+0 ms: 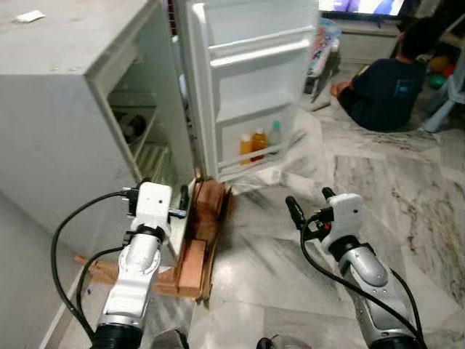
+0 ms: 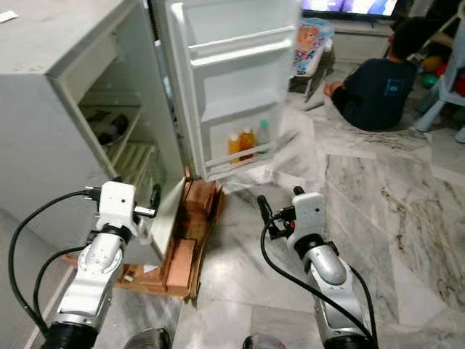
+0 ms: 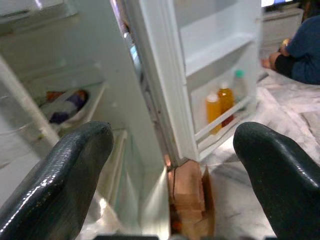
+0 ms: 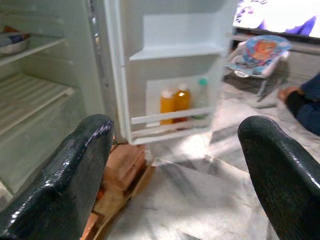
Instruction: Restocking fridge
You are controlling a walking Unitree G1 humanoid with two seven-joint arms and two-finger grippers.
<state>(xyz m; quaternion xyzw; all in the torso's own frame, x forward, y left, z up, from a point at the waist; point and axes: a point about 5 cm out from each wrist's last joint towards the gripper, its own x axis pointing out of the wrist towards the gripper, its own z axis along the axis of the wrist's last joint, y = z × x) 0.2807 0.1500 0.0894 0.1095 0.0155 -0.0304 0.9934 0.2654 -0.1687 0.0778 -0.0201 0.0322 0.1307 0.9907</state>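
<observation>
1. Left eye view: the white fridge fills the upper left of the frame, its door swung open at top centre. Two orange bottles and a clear green-capped bottle stand together on the lowest door shelf. Brown cardboard lies under the fridge's front corner, at lower centre. The left gripper is at lower left, just before the fridge edge; I cannot tell here how its fingers stand. The right gripper is at lower right over the marble floor, fingers spread, holding nothing. A person in dark clothes sits on the floor at upper right.

2. Left wrist view: both fingers stand wide apart with nothing between them. Between them show the door hinge edge, the bottles at centre right and a bowl on an inner shelf at centre left.

3. Right wrist view: the fingers are spread and hold nothing; the bottles sit mid-frame, and a baby bouncer at upper right.
</observation>
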